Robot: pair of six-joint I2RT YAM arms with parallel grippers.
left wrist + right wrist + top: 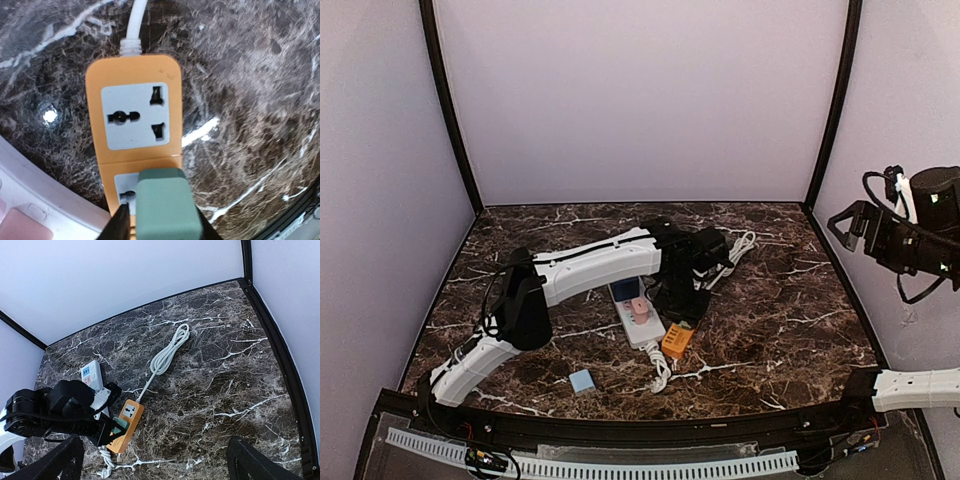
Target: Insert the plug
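- Looking down through the left wrist camera, the left gripper (161, 224) is opening around a green plug (162, 200), dark fingers (118, 229) at both flanks. The plug sits over the near socket (124, 187) of an orange power strip (132, 70) lying flat on the marble table (250, 100); whether its pins are in cannot be told. The far socket (135, 116) is free. The plug looks like a light, rigid block of smooth plastic, so a grip across its flat sides probably suits it best, while the strip seems light enough to skid or tip under a push.
- From the top camera, the strip lies at mid-table, just beside a white power strip (645, 330) carrying a pink piece (639, 308); that neighbour crowds it on one side. A small blue block (582, 380) rests nearer the bases, apart. The right gripper (848, 224) hangs raised at the right edge, well away.
- In the right wrist camera, its own fingers (60, 460) stand wide apart, grasping nothing. The strip's white cable (167, 352) runs off to a coil beyond, clear of the work.
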